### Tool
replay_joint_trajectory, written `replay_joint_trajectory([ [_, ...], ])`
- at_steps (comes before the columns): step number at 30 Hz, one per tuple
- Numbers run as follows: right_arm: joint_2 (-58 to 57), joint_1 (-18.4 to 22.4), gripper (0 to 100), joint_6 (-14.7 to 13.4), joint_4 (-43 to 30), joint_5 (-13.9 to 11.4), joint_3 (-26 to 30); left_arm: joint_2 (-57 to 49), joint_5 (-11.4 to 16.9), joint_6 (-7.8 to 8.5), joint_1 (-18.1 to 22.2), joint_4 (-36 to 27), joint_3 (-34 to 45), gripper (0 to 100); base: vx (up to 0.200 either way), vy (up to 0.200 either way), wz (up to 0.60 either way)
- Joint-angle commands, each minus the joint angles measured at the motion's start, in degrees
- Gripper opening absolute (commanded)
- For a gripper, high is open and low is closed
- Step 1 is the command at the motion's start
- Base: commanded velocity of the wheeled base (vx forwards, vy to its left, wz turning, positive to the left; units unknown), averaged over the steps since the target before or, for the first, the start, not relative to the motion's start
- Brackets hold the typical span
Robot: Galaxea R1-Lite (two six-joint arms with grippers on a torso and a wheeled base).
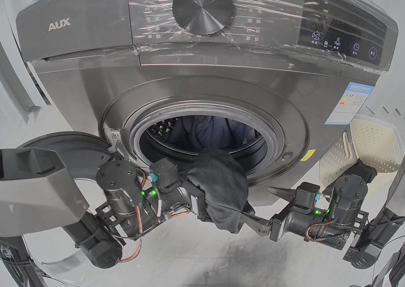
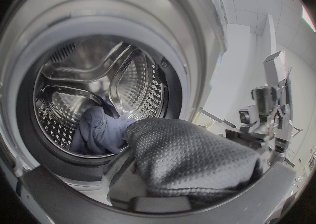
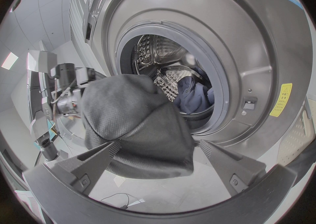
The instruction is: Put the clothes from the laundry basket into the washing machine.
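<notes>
Head view: left pincer (image 1: 200, 209) pinches a black mesh-knit garment (image 1: 219, 186) just before the grey front-loading washing machine (image 1: 253, 85); right pincer (image 1: 257, 204), spread, sits beside the garment; navy clothes (image 1: 206, 131) lie inside.

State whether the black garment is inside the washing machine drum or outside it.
Outside: the black garment drapes over the left gripper before the opening; blue clothes lie in the drum.

Left claw (image 1: 205, 205) buried under black garment (image 1: 221, 188) — state unreadable; laundry basket (image 1: 375, 144) cut off at edge.
</notes>
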State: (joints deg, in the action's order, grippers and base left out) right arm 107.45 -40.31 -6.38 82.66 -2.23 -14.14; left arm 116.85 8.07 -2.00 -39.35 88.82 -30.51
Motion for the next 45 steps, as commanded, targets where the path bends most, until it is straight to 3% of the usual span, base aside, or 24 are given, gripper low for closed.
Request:
replay_joint_trajectory([
  [1,-0.6,-1.3,100,0.0,0.0,-0.1,0.6,9.7,-0.6,-0.55,2.3,-0.1,-9.2,0,0.0,0.0,0.0],
  [9,-0.5,-1.2,100,0.0,0.1,-0.1,1.1,17.1,-2.4,-0.9,6.1,-0.8,-24.8,0,0.0,0.0,0.0],
  [18,-0.3,-1.1,100,-0.1,0.1,-0.1,1.1,24.8,-3.1,-1.78,6.6,-3.0,-40.7,0,0.0,0.0,0.0],
  [35,0.3,-1.1,100,-0.1,0.1,0.0,1.1,36.5,-12.7,-2.04,8.9,-17.6,-74.3,0,0.0,0.0,0.0],
  [43,0.4,-1.1,100,-0.1,0.1,0.0,1.1,36.4,-14.1,-3.01,8.9,-19.2,-75.9,0,0.0,0.0,0.0],
  [44,0.4,-1.1,100,-0.1,0.1,0.0,1.1,36.3,-14.2,-3.36,8.9,-19.2,-75.5,100,0.0,0.0,0.0],
  [45,0.4,-1.1,100,-0.1,0.1,0.0,1.1,36.3,-14.5,-3.8,8.9,-19.3,-75.2,100,0.0,0.0,0.0],
])
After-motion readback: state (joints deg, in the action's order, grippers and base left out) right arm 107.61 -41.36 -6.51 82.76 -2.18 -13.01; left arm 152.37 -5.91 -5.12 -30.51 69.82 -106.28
